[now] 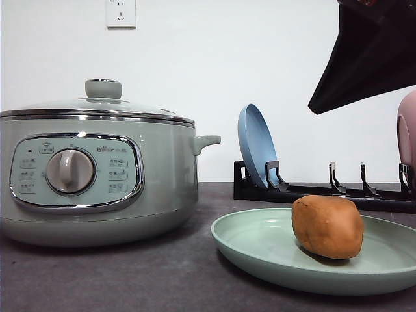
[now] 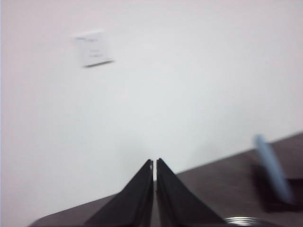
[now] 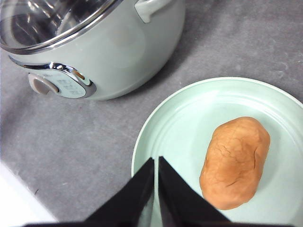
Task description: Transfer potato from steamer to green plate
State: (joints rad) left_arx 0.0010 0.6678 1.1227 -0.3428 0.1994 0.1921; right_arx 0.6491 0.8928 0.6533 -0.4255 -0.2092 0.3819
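On the plate (image 1: 260, 250) nearest the camera, the potato (image 1: 327, 226) is lying free, so the transfer looks done. Right gripper (image 3: 155, 163) is hovering above it, pressed together, empty; farther back, the steamer (image 1: 97, 175) is sitting lidded.

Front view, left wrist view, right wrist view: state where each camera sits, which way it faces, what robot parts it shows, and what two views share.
Front view: low at table height, facing forward at the steamer, the potato on the green plate and a rack with a blue plate; a dark arm part at upper right.
Left wrist view: on the left arm, facing the wall; left end effector shut.
Right wrist view: on the right arm, looking down; right end effector shut above the plate's rim.
Shared: front and right wrist views both show steamer, plate and potato.
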